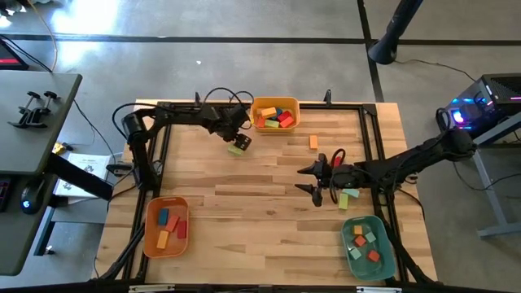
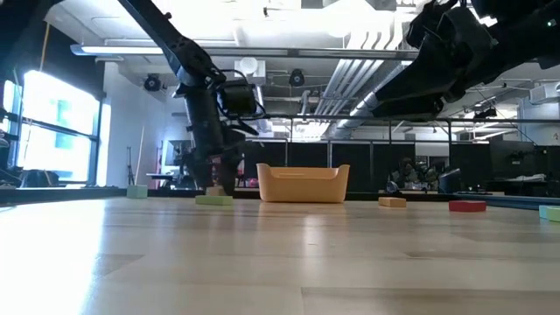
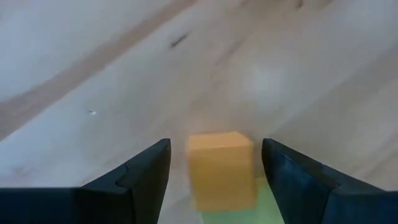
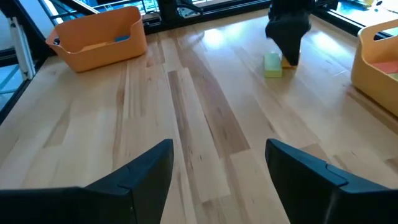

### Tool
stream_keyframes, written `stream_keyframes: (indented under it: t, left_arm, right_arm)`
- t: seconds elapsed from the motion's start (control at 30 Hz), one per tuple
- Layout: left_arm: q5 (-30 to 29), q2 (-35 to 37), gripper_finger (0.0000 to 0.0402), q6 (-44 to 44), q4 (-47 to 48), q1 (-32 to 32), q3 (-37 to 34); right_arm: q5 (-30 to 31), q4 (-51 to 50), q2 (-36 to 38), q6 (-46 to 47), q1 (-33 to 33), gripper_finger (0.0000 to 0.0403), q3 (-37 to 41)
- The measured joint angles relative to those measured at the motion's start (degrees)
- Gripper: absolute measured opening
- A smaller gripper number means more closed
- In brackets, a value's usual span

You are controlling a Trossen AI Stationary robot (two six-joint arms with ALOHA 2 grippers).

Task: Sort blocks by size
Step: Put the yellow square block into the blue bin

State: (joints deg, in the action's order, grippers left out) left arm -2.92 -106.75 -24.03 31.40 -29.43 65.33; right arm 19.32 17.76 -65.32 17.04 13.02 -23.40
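Note:
My left gripper point(image 1: 236, 140) points down at the table's far side, next to the yellow bin point(image 1: 275, 104). It is open. In the left wrist view an orange block point(image 3: 221, 168) stands between its fingers with a gap on each side. A light green block point(image 1: 238, 149) lies right beside the orange one on the table. My right gripper point(image 1: 303, 180) hangs open over the middle right of the table with nothing between its fingers point(image 4: 219, 146). Loose blocks lie near it: an orange one point(image 1: 313, 142), a red one point(image 1: 338, 157) and a pale green one point(image 1: 350, 198).
The yellow bin at the far edge holds several blocks. An orange bin point(image 1: 151, 236) with several blocks stands at the near left. A teal bin point(image 1: 383, 259) with several blocks stands at the near right. A black frame point(image 1: 370, 138) runs around the wooden table.

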Motion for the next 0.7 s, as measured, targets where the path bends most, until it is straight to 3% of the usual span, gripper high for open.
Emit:
stream_keyframes:
  t: [0.37,0.5,0.7]
  left_arm:
    - [-0.2,0.1,0.0188,2.2,2.4,1.7,0.1]
    - [-0.3,0.2,0.0156,5.0,5.2,1.7,0.1]
    - [-0.3,0.2,0.0094,9.5,2.0,1.7,0.1]
  right_arm:
    - [2.2,-0.8,0.0,-0.2,1.3,0.0252,0.0]
    - [2.2,-0.9,0.0,-0.6,1.3,0.0252,0.0]
    - [5.7,-0.1,0.0,-6.4,2.7,0.0252,0.0]
